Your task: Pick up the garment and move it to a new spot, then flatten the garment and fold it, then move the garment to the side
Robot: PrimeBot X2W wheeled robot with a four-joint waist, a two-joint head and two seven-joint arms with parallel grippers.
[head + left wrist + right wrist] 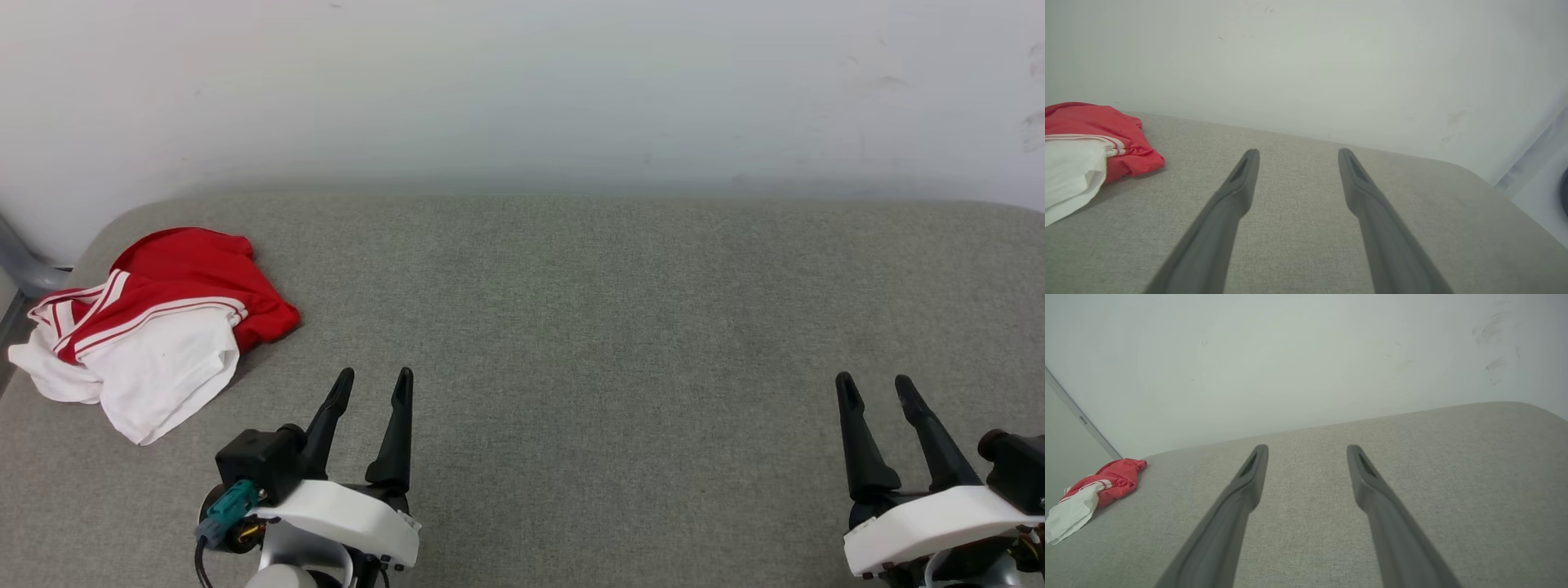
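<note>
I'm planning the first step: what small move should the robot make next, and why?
Probably swing the left gripper left toward the crumpled red-and-white jersey shirt. It lies bunched at the grey fabric surface's left end, untouched; the left gripper's open fingers are empty and far nearer than the right gripper.

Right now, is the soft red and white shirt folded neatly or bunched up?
Bunched up: the red-and-white jersey shirt lies in an uneven, crumpled heap.

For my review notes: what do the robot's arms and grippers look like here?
Left gripper and right gripper each have two long, dark, tapering fingers with a slot near the tip, on a white wrist shell. The left wrist carries a teal connector with a black cable.
</note>
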